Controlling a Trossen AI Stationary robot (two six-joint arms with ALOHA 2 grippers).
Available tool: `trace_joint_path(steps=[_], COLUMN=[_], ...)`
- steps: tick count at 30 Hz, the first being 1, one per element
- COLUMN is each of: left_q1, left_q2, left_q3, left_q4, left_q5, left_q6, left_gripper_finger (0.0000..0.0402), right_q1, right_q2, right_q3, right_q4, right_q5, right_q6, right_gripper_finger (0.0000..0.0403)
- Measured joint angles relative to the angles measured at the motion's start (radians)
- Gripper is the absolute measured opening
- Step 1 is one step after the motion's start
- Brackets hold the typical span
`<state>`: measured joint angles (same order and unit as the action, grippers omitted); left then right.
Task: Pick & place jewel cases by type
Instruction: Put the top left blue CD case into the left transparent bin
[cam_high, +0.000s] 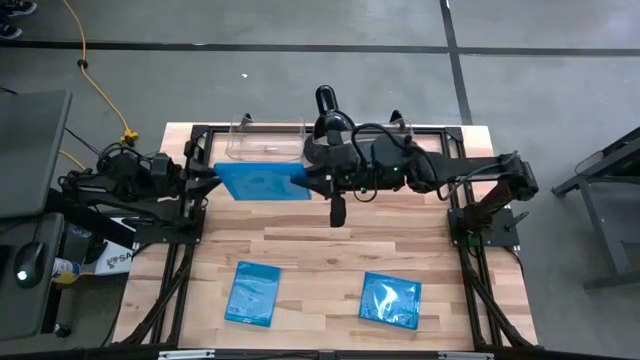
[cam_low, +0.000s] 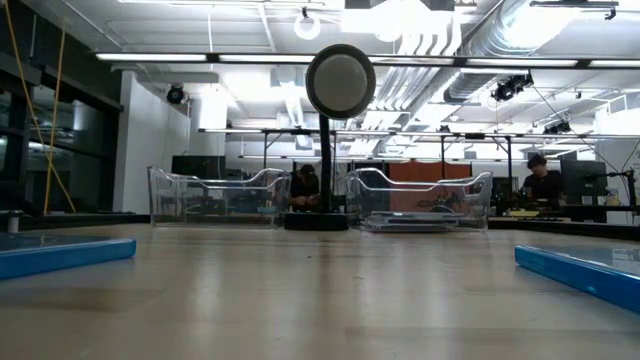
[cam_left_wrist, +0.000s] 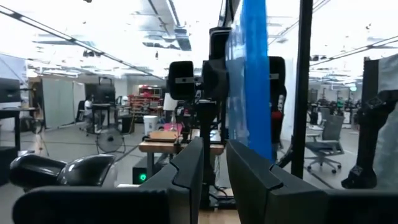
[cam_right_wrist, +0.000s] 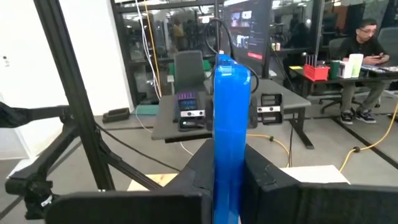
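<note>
Above the table's far side, right gripper (cam_high: 306, 178) clamped on one blue jewel case (cam_high: 262, 182), left gripper part open beside it.

wood table (cam_high: 330, 250), two blue cases (cam_high: 253, 293)

Two black jointed arms (cam_high: 430, 168) (looped black cables along them)

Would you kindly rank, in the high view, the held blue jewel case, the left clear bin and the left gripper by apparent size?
1. held blue jewel case, though it sits nearer the camera
2. left clear bin, partly hidden, so unsure
3. left gripper
</note>
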<state>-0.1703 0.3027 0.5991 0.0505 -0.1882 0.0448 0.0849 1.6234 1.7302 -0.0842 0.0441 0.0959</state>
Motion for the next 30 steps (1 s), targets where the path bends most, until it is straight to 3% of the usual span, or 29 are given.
trace_joint_path(steps=[11, 24, 30], left_q1=[0.0, 0.0, 0.0], left_q2=[0.0, 0.001, 0.025], left_q3=[0.0, 0.0, 0.001], left_q4=[0.0, 0.01, 0.005], left_q5=[0.017, 0.042, 0.04], left_q6=[-0.015, -0.053, -0.102], left_gripper_finger=[0.0081, 0.0229, 0.0271], right_q1=[0.0, -0.001, -0.023], right_q2=[0.001, 0.001, 0.001], right_q3=[0.0, 0.0, 0.0], right_q4=[-0.001, -0.001, -0.001], right_q5=[0.001, 0.001, 0.001], right_q6=[0.0, 0.0, 0.001], right_gripper_finger=[0.0017, 0.0017, 0.0017])
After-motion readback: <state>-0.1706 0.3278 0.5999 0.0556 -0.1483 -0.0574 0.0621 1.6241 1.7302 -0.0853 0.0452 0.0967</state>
